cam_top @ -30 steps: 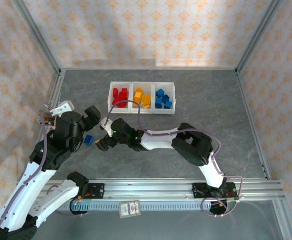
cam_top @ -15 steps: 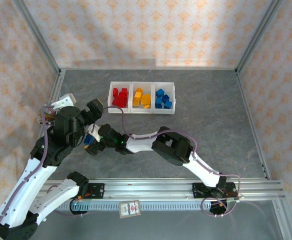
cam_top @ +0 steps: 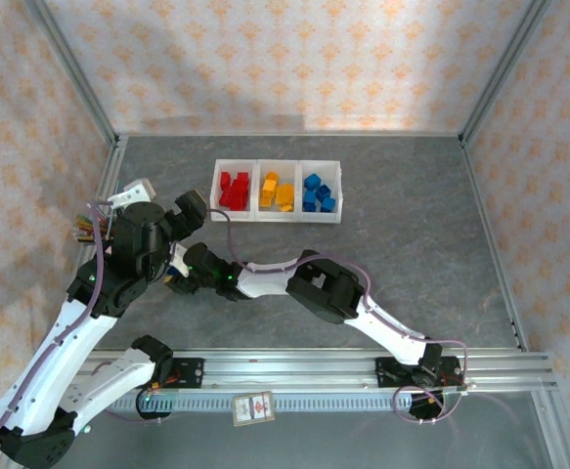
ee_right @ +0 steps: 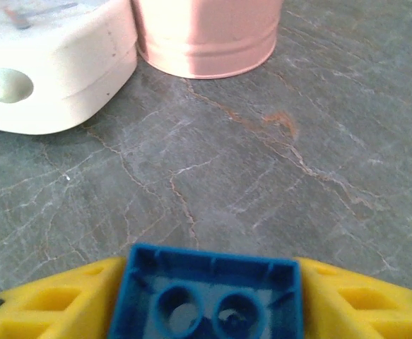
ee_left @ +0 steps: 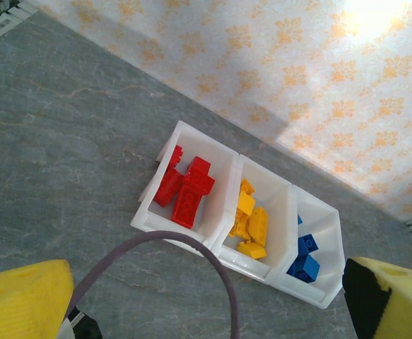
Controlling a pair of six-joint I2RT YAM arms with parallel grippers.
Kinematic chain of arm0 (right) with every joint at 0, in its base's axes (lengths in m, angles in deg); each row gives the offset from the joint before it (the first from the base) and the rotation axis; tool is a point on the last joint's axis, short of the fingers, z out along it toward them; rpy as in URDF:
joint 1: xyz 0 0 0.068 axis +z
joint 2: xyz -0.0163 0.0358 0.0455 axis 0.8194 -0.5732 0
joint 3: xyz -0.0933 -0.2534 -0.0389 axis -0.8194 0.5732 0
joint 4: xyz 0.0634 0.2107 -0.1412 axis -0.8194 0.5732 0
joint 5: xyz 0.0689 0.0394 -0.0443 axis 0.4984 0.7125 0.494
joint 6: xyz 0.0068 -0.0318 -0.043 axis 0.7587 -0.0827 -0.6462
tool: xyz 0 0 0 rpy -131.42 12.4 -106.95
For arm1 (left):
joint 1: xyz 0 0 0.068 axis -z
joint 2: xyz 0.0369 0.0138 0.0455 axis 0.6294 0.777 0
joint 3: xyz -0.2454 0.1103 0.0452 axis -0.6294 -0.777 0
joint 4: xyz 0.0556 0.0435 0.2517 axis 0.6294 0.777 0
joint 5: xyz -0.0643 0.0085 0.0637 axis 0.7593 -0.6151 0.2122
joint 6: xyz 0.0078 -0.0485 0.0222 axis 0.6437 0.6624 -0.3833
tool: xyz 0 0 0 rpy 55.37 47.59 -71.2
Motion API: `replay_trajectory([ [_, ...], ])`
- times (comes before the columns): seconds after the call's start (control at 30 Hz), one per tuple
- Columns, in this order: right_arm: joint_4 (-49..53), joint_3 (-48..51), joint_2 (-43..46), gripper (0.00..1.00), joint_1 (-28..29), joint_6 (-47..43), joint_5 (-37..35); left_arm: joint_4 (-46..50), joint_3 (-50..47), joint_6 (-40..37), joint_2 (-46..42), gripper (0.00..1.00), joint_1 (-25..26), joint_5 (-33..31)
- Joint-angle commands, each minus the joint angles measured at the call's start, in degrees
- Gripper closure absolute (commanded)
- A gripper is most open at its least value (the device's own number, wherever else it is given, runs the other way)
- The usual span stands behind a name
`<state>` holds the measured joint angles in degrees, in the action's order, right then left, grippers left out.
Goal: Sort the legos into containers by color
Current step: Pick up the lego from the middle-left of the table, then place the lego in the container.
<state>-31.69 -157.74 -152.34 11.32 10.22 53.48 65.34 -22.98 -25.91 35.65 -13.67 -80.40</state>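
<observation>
My right gripper (ee_right: 206,300) is shut on a blue lego (ee_right: 207,295), hollow underside facing the camera, low over the grey table. From above, this gripper (cam_top: 179,276) reaches far left, partly under my left arm. My left gripper (ee_left: 206,300) hangs open and holds nothing, its yellow fingers (ee_left: 22,300) wide apart above the table in front of the containers (ee_left: 213,244). The three joined white containers (cam_top: 277,216) hold red legos (cam_top: 232,189), orange-yellow legos (cam_top: 278,191) and blue legos (cam_top: 318,192), one colour in each.
A pink cup (ee_right: 206,35) stands close ahead of the right gripper, beside a rounded white housing (ee_right: 50,63). A grey cable (ee_left: 191,254) loops across the left wrist view. Metal frame rails and patterned walls enclose the table.
My right gripper has slid left across the table to the loose blue lego and closed on it. My left arm has shifted slightly toward the far side.
</observation>
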Motion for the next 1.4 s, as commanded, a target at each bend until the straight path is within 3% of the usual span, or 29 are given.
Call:
replay_trajectory([
  [0.0, 2.68, -0.68, -0.5, 0.52, 0.1, -1.29, -3.8, -0.77, -0.45, -0.54, -0.15, 0.01, -0.66, 0.41],
  [0.2, 3.05, 1.32, 3.69, 0.7, 0.01, -2.13, -3.28, -0.83, 0.41, -1.2, 0.02, 0.01, -0.65, 1.25],
  [0.53, -0.77, 18.68, 21.83, 0.69, -3.36, 3.56, -3.54, -2.72, 2.02, -1.77, 0.97, 0.01, -0.65, 4.33],
  [0.8, 2.17, 34.58, 40.04, 0.68, -14.87, 16.2, -1.05, -11.34, -0.67, -2.21, 2.67, 0.01, -0.71, 10.51],
  [0.97, 8.03, 38.54, 47.68, 0.67, -22.94, 20.01, -6.18, -17.83, -2.91, -2.12, 6.16, 0.01, -0.65, 14.59],
  [1.17, 14.93, 35.25, 45.99, 0.66, -32.2, 20.29, -12.88, -25.46, -5.88, -2.89, 11.57, 0.01, -0.65, 16.84],
  [1.37, 18.95, 28.27, 39.83, 0.63, -37.83, 20.25, -14.52, -30.72, -7.86, -1.86, 15.35, 0.01, -0.68, 18.07],
])
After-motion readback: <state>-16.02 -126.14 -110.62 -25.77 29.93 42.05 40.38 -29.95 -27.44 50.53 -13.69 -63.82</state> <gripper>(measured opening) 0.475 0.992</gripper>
